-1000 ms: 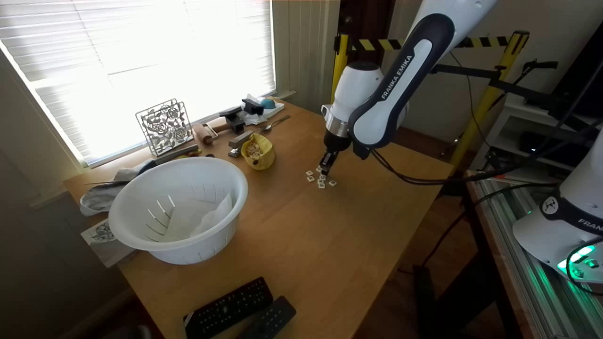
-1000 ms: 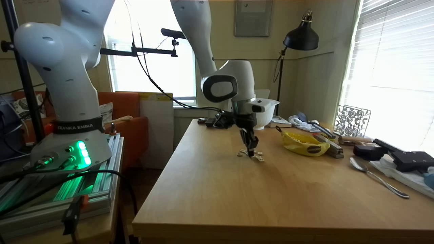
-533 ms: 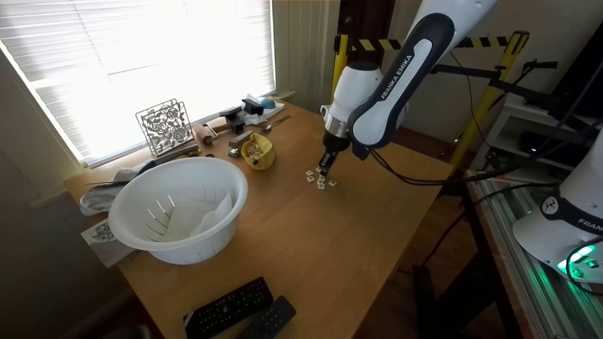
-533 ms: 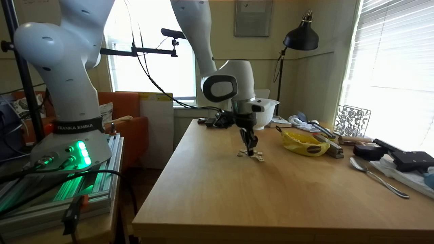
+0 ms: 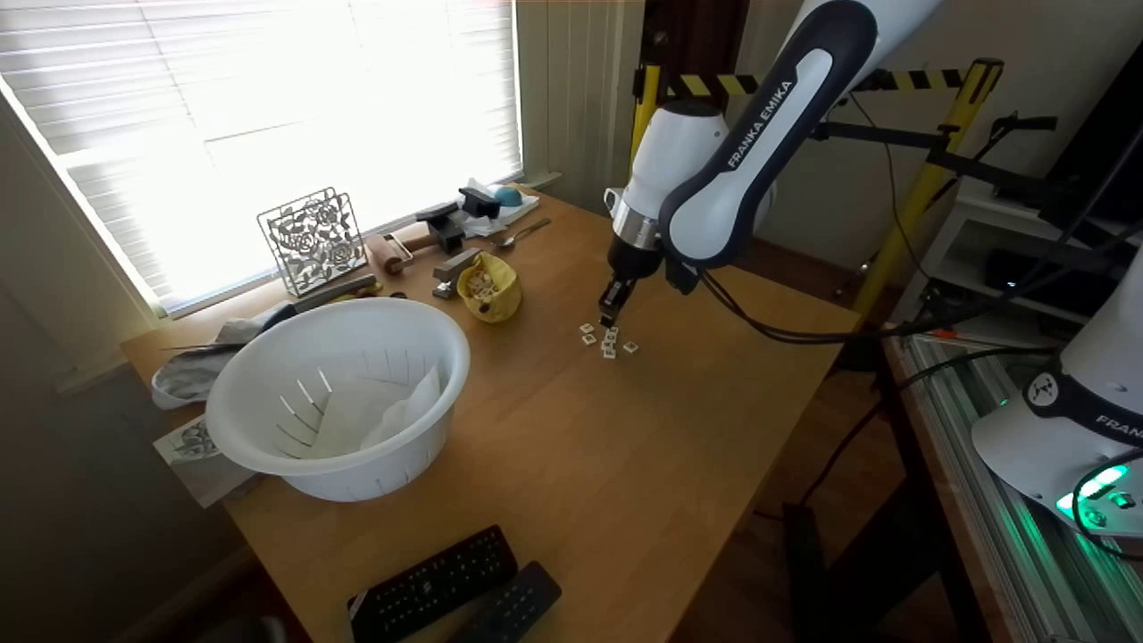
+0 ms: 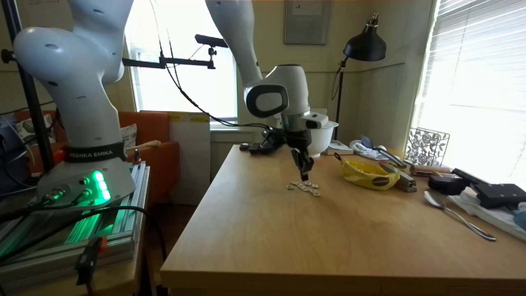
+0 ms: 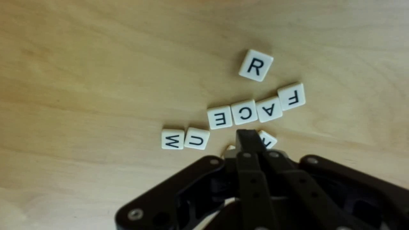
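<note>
In the wrist view, white letter tiles lie on the table, four in a tight row. The gripper hangs just above them, its fingers pressed together, gripping nothing. In an exterior view, a yellow pouch sits to the right.

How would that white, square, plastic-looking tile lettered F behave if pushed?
Flat and straight-sided, the F tile would likely slide, not roll. Its crisp edges suggest stiffness. The white square A tile beside it might shift too.
</note>
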Available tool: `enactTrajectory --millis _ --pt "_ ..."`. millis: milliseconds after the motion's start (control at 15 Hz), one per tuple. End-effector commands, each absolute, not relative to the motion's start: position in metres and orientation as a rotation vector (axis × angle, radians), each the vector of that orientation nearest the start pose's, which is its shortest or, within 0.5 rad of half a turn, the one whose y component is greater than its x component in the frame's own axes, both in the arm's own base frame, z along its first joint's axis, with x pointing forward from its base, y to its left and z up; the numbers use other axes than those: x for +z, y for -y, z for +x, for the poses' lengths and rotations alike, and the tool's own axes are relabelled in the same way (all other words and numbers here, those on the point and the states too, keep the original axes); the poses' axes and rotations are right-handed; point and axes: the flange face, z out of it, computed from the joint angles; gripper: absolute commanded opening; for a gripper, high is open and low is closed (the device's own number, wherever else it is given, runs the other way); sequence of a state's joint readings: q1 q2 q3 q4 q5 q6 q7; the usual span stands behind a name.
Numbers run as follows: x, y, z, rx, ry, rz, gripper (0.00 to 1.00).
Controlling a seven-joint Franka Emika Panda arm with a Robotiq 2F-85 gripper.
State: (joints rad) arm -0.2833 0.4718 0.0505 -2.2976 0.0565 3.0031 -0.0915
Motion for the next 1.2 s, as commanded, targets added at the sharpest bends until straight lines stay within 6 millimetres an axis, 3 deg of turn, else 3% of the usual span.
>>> enactTrajectory --millis 0,600,1133 --pt "0.174 0.125 0.516 -0.283 -0.245 -3.094 0.00" --pt "0.160 0.127 0.503 -0.116 -0.136 -3.102 0.00" --pt "0.148 0.133 0.494 -0.075 -0.125 -3.116 0.00"
